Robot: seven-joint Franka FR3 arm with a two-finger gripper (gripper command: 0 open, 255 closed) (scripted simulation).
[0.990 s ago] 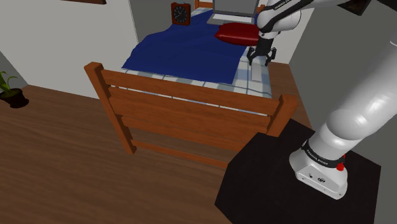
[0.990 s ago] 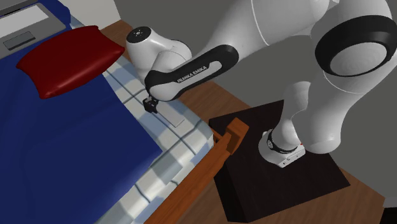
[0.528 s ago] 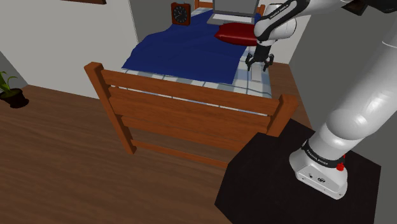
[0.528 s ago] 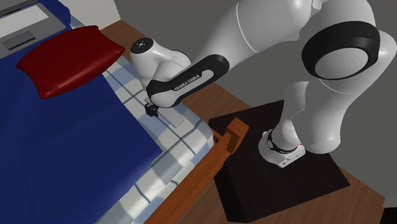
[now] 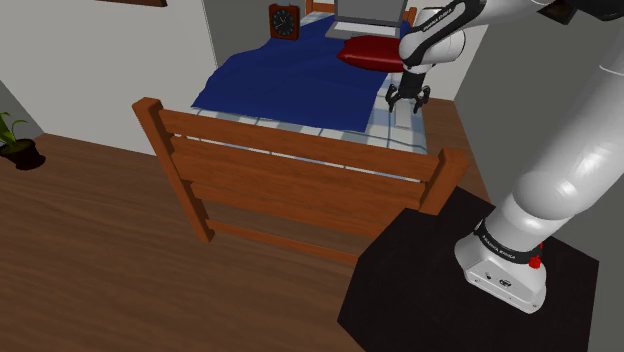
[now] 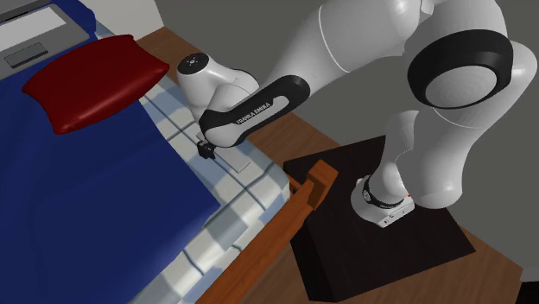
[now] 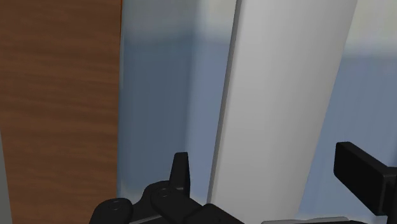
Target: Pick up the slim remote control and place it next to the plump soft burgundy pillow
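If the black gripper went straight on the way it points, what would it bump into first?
Most likely the long, flat pale grey remote lying between the gripper's open fingers on the checked sheet.

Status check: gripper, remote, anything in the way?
Gripper open, fingers either side of remote, not touching. Remote flat at bed edge, not yet lifted. Burgundy pillow further up the bed, nothing seen between.
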